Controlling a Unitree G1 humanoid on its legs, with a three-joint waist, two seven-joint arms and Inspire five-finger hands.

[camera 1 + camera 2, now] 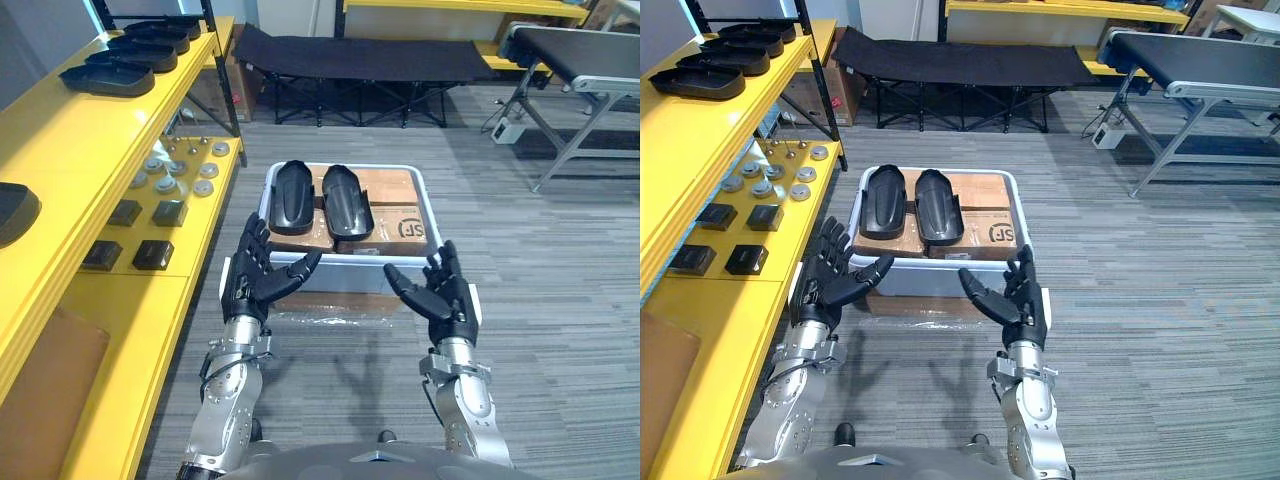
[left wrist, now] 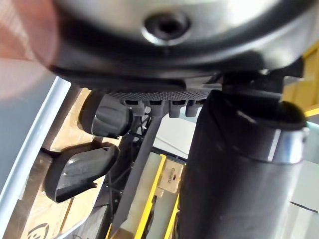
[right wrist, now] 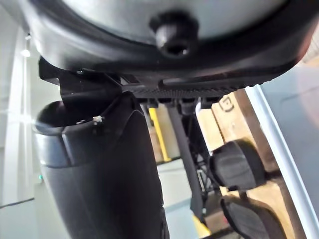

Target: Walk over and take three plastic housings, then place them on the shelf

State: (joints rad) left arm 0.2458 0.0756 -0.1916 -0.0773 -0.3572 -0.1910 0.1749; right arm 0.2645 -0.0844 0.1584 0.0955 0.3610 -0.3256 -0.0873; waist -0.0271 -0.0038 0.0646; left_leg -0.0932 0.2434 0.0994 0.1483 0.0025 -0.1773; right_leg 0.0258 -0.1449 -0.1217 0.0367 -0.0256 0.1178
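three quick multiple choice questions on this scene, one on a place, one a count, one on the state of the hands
1. On which side of the robot does the yellow shelf stand?
A. its left
B. its right
C. straight ahead, past the bin

2. How many black housings lie in the bin?
A. one
B. two
C. four

3. How are the left hand and the right hand?
A. left shut on a housing
B. both shut on the bin's rim
C. both open, holding nothing

Answers:
1 A: the shelf runs along the left edge of both eye views.
2 B: two housings lie side by side on the cardboard boxes in the bin.
3 C: both hands have their fingers spread, raised on the near side of the bin, with nothing in them.
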